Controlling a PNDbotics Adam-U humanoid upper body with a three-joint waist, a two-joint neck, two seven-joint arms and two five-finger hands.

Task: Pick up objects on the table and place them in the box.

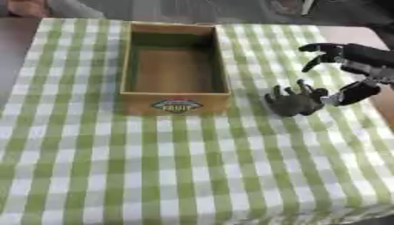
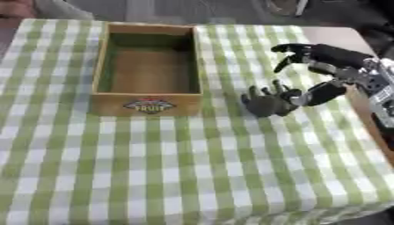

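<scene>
A table is being covered by a green-and-white checked cloth (image 1: pixel 192 176), which is lying flat and reaching the near edge. A wooden box (image 1: pixel 128 66) is being shown upright on the far middle of the cloth, open at the top, with nothing seen inside it. The right hand (image 2: pixel 332 56) is being held in from the right side, right of the box and apart from it; it is being kept released, its fingers (image 2: pixel 290 49) arched in the air and gripping nothing, while its thumb (image 2: pixel 319 93) is being reached down and left. A dark lump (image 2: pixel 265 104) with prongs pointing up is lying on the cloth just right of the box's near corner, at the thumb's tip; what it is cannot be made out. A small oval label (image 1: pixel 177 105) is being carried on the box's near wall
</scene>
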